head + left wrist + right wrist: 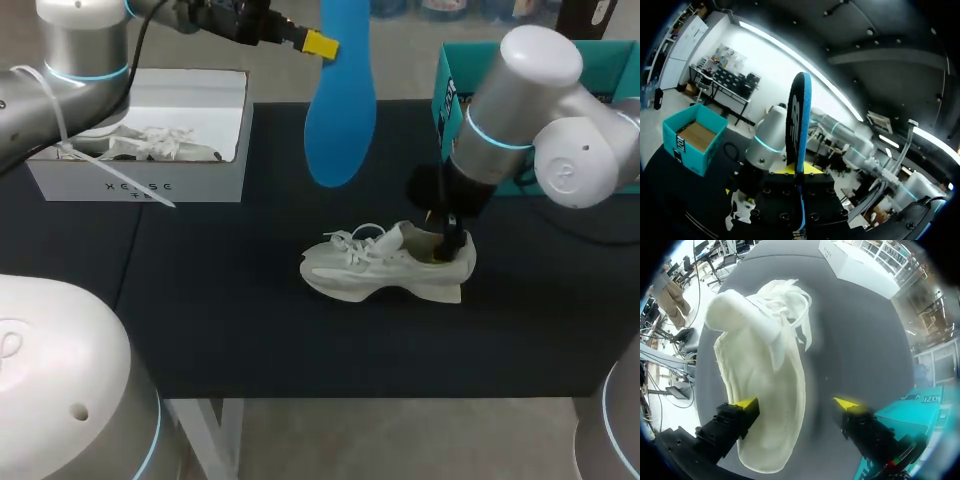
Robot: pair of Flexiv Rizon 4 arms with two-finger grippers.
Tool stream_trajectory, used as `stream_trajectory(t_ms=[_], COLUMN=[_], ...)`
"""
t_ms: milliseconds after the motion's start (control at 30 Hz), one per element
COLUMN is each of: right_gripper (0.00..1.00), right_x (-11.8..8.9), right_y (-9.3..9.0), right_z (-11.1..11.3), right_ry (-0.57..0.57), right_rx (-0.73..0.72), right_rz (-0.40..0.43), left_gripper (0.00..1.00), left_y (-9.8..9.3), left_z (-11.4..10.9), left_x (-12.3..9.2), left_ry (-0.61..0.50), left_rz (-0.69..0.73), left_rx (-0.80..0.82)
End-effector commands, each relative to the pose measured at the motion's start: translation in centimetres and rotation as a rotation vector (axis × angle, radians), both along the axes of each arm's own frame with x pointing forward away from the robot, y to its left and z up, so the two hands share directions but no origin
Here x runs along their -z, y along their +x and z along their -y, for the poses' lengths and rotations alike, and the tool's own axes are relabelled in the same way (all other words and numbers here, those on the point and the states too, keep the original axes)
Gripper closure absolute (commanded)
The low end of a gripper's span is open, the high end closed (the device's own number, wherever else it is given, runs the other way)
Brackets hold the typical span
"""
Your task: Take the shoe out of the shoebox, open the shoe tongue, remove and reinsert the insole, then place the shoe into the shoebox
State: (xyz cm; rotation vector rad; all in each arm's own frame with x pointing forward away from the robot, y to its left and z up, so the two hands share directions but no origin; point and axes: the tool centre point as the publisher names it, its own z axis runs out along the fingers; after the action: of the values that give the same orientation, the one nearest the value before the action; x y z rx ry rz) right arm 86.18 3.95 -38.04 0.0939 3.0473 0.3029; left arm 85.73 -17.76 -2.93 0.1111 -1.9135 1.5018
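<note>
Dark table (220, 320). White shoebox (140, 185) upper left, second shoe (160, 145) inside. Teal box (452, 70) upper right. White shoe (370, 272) centre frame, on its sole, toe left. Blue insole (340, 120) top centre, hanging upright, pinched by left gripper (325, 45). Right gripper (445, 238) over the heel, fingers spread wide.

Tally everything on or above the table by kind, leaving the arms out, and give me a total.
Shoes: 2, the shoe on the table and the boxed shoe
Boxes: 2, the white shoebox and the teal box
Insoles: 1, the blue insole, held up above the table
Total: 5
</note>
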Motion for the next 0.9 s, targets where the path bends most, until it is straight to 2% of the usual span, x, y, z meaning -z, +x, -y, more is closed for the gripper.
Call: stream_trajectory(t_ms=[33, 533, 633, 900], right_gripper=[1.0, 1.0, 1.0, 1.0], right_x=[0.8, 1.2, 0.0, -5.6], right_y=[0.5, 0.0, 0.0, 0.3], right_z=[-0.4, 0.1, 0.6, 3.1], right_ry=[-0.005, 0.011, 0.023, 0.045], right_rx=[-0.01, -0.012, -0.008, -0.015], right_rz=[-0.014, -0.032, -0.026, 0.011], left_gripper=[1.0, 1.0, 1.0, 1.0], left_y=[0.0, 0.0, 0.0, 0.0], left_z=[0.0, 0.0, 0.0, 0.0], left_x=[0.0, 0.0, 0.0, 0.0], left_ry=[0.002, 0.002, 0.002, 0.002], left_rz=[0.001, 0.001, 0.001, 0.001], left_rx=[0.0, 0.0, 0.0, 0.0])
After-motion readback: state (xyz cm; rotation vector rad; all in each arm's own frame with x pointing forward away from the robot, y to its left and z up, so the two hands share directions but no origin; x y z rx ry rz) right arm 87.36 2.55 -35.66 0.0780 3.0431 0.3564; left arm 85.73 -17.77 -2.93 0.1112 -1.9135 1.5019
